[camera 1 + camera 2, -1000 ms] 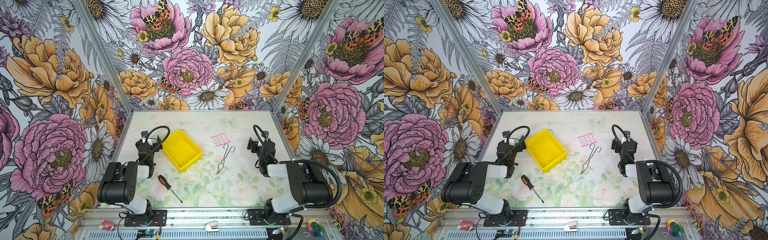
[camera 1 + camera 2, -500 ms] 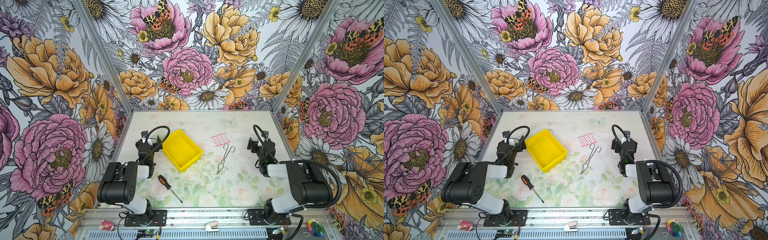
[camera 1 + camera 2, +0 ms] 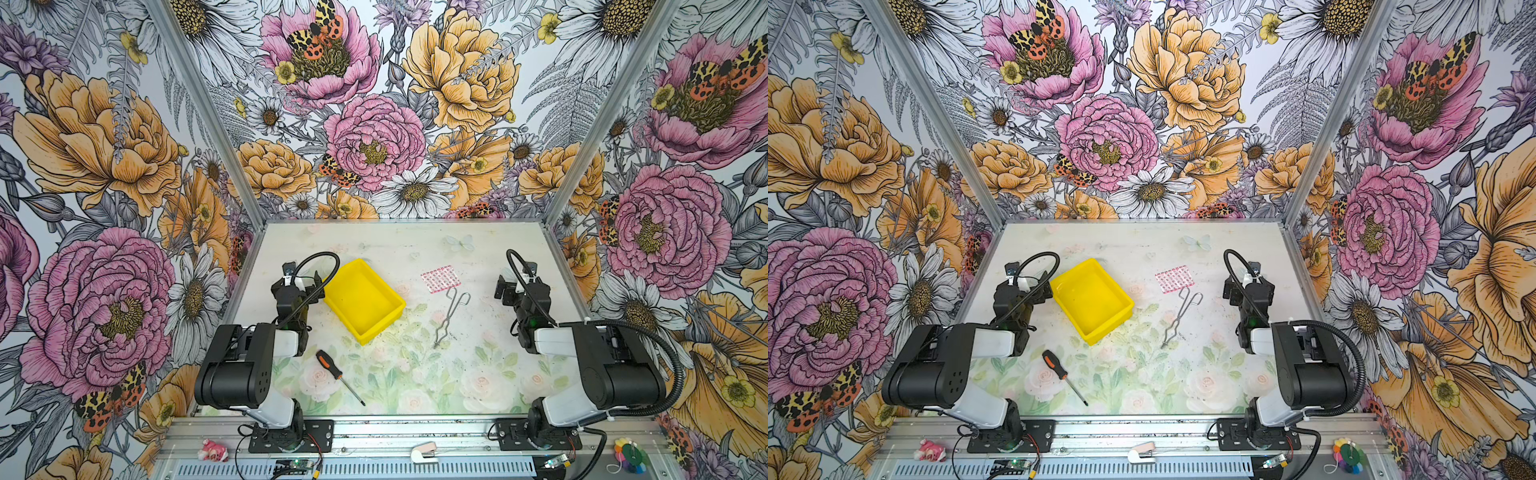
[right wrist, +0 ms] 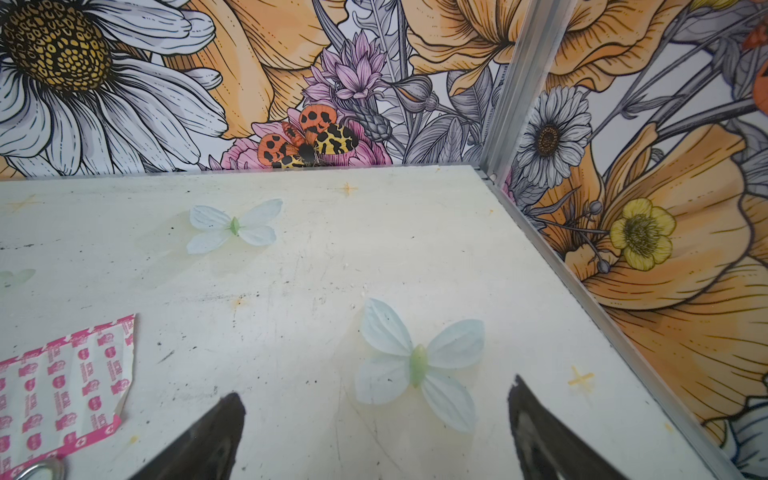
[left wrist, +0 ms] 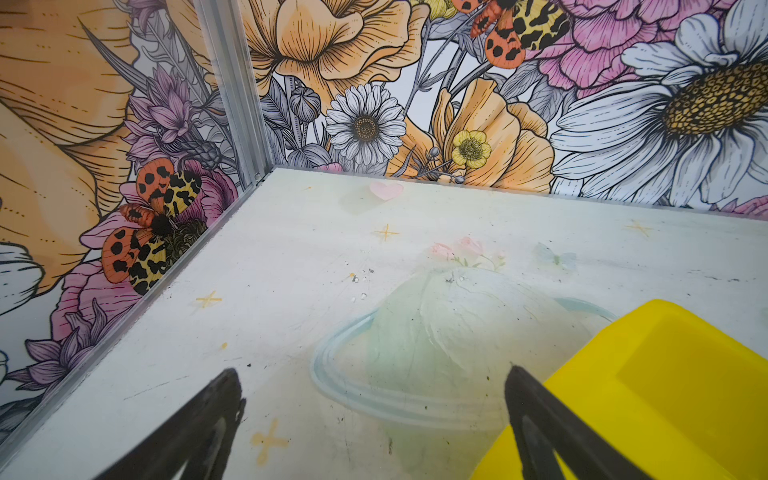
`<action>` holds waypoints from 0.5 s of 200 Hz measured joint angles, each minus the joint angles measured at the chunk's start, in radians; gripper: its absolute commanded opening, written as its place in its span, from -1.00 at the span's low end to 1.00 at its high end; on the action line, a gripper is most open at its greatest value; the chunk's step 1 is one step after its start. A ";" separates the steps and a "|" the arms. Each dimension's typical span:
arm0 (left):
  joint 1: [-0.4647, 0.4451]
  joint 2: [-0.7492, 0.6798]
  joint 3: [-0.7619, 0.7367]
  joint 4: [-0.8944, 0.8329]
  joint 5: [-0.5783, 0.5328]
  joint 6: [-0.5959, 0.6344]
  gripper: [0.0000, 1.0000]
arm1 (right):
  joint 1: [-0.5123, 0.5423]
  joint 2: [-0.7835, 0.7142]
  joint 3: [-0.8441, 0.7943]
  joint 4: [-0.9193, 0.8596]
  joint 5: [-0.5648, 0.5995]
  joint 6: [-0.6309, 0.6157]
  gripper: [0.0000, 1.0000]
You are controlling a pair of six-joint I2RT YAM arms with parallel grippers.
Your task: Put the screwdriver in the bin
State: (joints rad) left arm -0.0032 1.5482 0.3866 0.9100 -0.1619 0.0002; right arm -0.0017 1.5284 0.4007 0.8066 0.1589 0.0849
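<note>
The screwdriver [image 3: 328, 365] [image 3: 1054, 365], with an orange-and-black handle and a thin dark shaft, lies on the table near the front, beside the left arm's base. The yellow bin [image 3: 365, 297] [image 3: 1091, 298] stands empty farther back, turned at an angle. My left gripper [image 3: 298, 281] [image 5: 372, 374] is open and empty, just left of the bin's corner [image 5: 665, 395], with bare table between its fingers. At the right side, my right gripper [image 3: 505, 287] [image 4: 374, 386] is also open and empty above the table. The screwdriver does not show in either wrist view.
Silver wire tongs [image 3: 449, 311] [image 3: 1179, 313] lie right of the bin, below a flat pink-checked square [image 3: 440, 279] [image 4: 62, 374]. Metal-framed flowered walls close the table on three sides. Both arm bases stand at the front edge.
</note>
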 measured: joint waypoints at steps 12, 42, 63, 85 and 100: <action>0.000 0.000 0.000 0.000 0.000 0.000 0.97 | 0.000 0.000 0.000 0.000 0.000 0.000 0.99; 0.000 0.000 0.000 0.000 0.000 0.000 0.97 | 0.000 0.000 0.000 0.000 0.000 0.000 0.99; 0.000 0.000 0.000 0.000 0.000 0.000 0.97 | 0.000 0.000 0.000 0.000 0.000 0.000 0.99; 0.000 0.000 0.000 0.001 0.009 0.001 0.97 | 0.000 0.000 0.000 0.000 0.000 0.000 0.99; 0.000 -0.002 -0.009 0.011 0.036 0.010 0.97 | 0.000 0.000 -0.003 0.007 -0.003 0.000 0.99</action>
State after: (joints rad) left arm -0.0032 1.5459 0.3775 0.9211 -0.1257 0.0097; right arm -0.0017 1.5284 0.3973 0.8135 0.1555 0.0845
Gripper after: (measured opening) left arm 0.986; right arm 0.995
